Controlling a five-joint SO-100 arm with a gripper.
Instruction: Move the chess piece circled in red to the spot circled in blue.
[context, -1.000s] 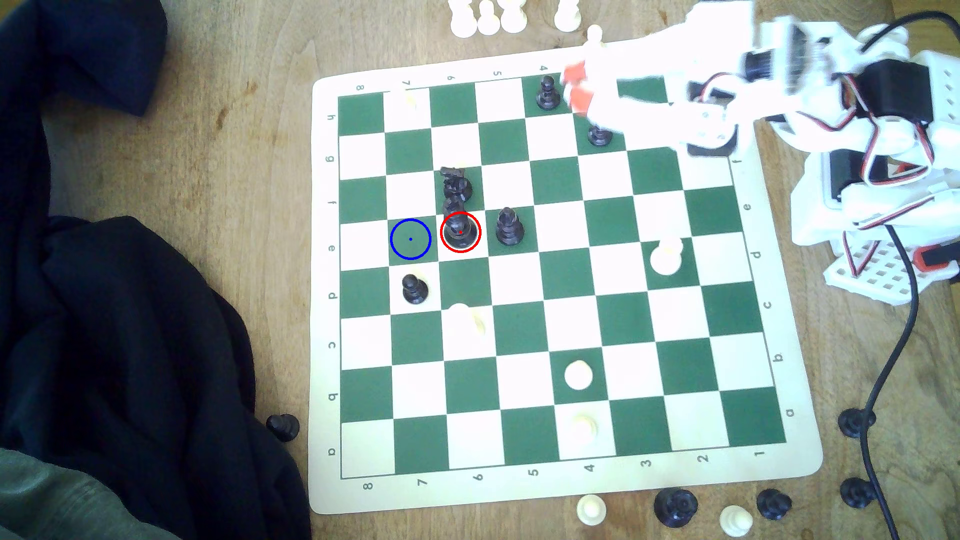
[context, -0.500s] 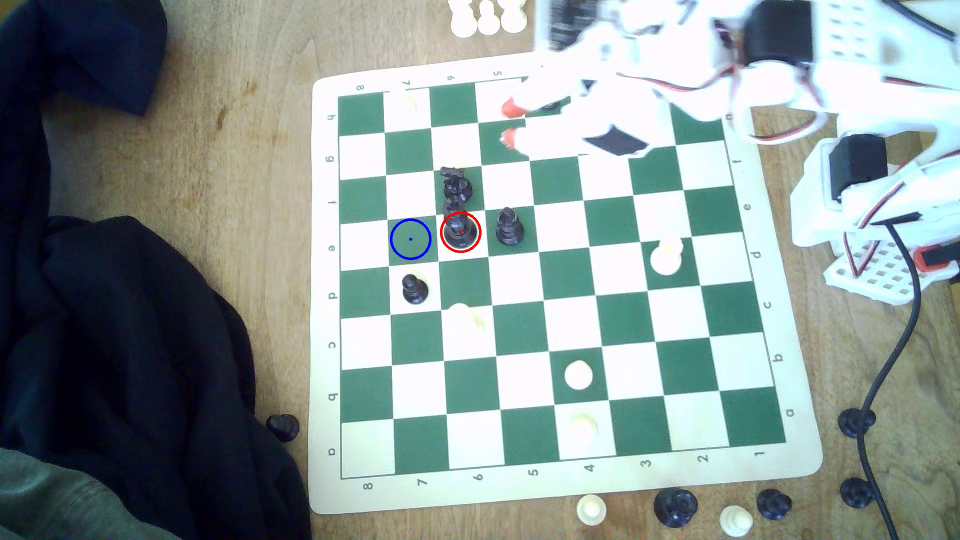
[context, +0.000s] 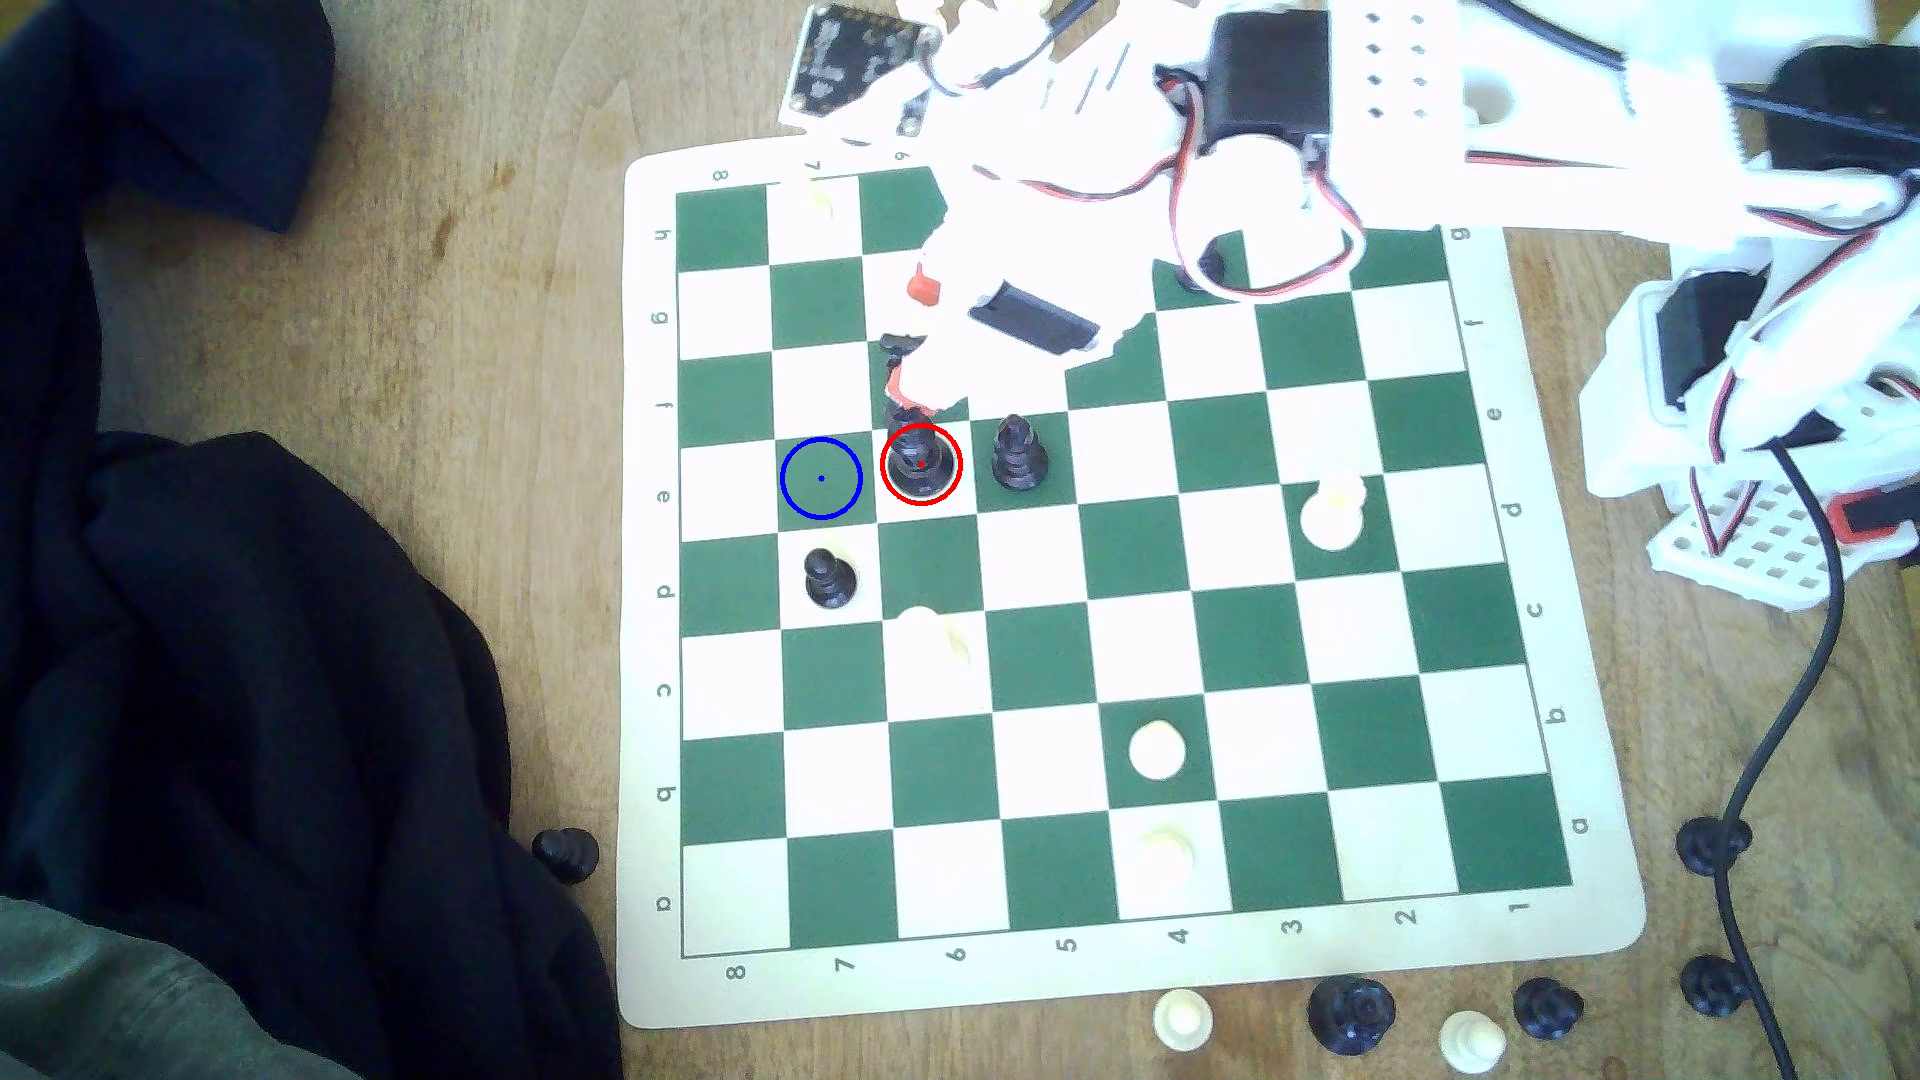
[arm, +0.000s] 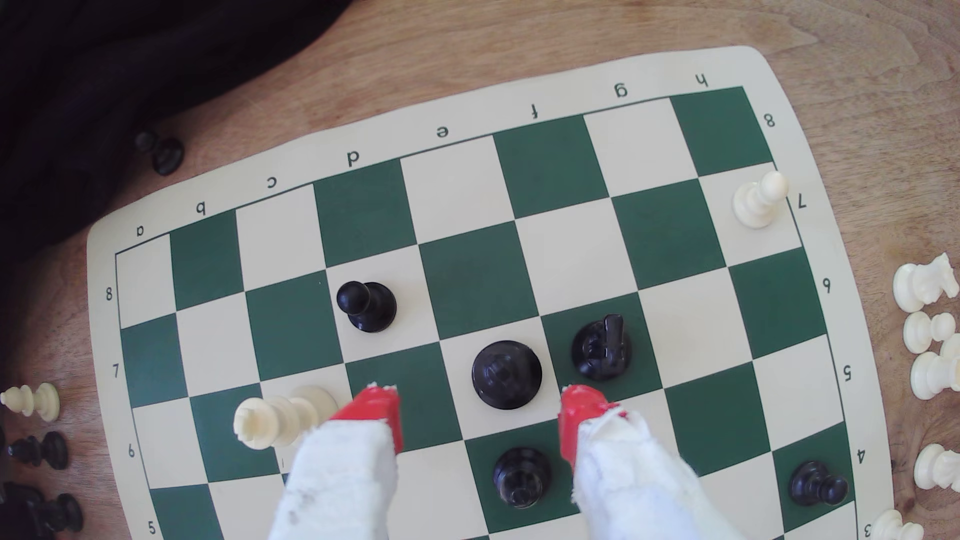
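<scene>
Near edge of the wooden bench (context: 312, 343), off the mat: loose black and cream pieces, unsorted. Dark cloth (context: 260, 675) heaped at the exterior view's left, a small black pawn (context: 566, 854) beside it.

On the green-and-cream roll-up chess mat (context: 1143, 976): cream pieces stand on the near half. Further in, a black round-headed pawn (context: 829, 579) on a cream square, one row nearer than the blue ring.

Mid-board: the tall black chess piece with wide round base and flat ring top (context: 921, 464) stands upright on its cream square inside the red circle. The dark green square with thin blue ring and centre dot (context: 821, 478) is just beside it on the exterior view's left, bare. A black piece with pointed tiered top (context: 1017, 455) stands one square to the right.

Just beyond: black horse-headed knight (arm: 602, 348), partly covered by the white arm in the exterior view.

The white gripper with red tips (arm: 475, 410) hovers over the ringed piece, jaws wide, one tip either side, neither touching, gripping nothing.
</scene>
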